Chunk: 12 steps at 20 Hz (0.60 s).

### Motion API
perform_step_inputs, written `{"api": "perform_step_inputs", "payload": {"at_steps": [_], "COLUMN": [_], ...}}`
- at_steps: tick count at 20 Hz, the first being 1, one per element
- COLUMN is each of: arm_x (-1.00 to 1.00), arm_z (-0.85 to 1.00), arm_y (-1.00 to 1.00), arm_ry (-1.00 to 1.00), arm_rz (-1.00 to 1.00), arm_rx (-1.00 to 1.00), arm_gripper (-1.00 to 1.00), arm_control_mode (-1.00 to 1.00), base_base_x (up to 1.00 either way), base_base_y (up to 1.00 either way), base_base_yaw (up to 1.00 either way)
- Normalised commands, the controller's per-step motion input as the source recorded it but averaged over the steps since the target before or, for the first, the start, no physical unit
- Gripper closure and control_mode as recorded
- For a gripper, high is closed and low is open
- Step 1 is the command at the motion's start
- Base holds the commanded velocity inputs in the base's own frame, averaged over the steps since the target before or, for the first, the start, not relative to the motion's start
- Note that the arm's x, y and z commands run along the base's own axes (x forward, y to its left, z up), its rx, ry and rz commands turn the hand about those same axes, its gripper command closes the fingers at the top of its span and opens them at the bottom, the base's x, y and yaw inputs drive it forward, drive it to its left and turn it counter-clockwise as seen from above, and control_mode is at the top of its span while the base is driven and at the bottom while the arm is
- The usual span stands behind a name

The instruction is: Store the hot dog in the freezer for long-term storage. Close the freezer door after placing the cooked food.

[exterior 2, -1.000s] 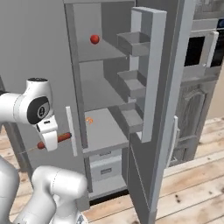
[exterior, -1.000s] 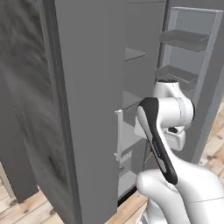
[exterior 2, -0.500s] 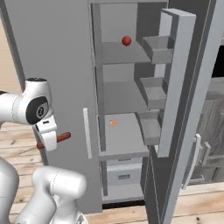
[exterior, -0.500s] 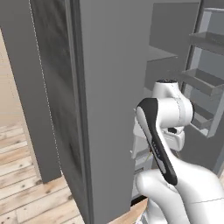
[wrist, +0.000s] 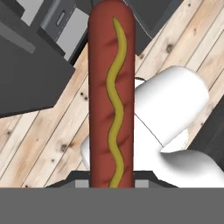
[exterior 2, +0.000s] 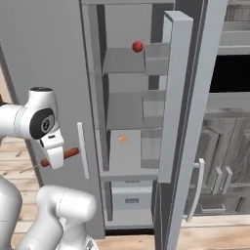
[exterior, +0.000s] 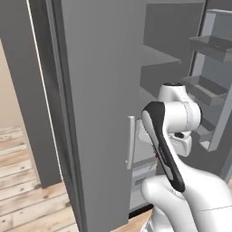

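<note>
My gripper (exterior 2: 55,157) is shut on the hot dog (exterior 2: 68,154), a slim red-brown sausage held level at the arm's left, in front of the plain grey door. In the hand view the hot dog (wrist: 111,96), with a wavy mustard line, runs up from the gripper (wrist: 111,180) over the wooden floor. The freezer (exterior 2: 124,112) stands open, showing flat grey shelves and a low drawer (exterior 2: 130,195). The freezer door (exterior 2: 188,102) is swung wide open, edge-on, to the right of the compartment, with grey bins (exterior: 209,45) on its inner face.
A round red ball (exterior 2: 137,46) sits on the upper shelf and a small orange item (exterior 2: 122,139) on a lower one. The plain grey door (exterior: 99,113) is shut, close in front of the arm. A black-windowed oven (exterior 2: 235,73) and cabinets (exterior 2: 224,161) stand at the right.
The whole picture has shifted, so the base has driven: the freezer now lies further right and nearer. The hot dog stays in the shut gripper, and the arm's pose is unchanged.
</note>
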Motion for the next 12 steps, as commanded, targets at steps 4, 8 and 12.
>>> {"api": "perform_step_inputs", "payload": {"at_steps": [4,8,12], "arm_x": [0.00,0.00,0.00], "arm_z": [0.00,0.00,0.00], "arm_y": [0.00,0.00,0.00], "arm_ry": [0.00,0.00,0.00], "arm_rz": [0.00,0.00,0.00], "arm_rx": [0.00,0.00,0.00], "arm_gripper": [1.00,1.00,1.00], "arm_control_mode": [1.00,1.00,1.00], "base_base_x": [0.00,0.02,0.03], "base_base_y": [-0.47,-0.46,-0.31], "base_base_yaw": [0.16,0.23,0.20]}}
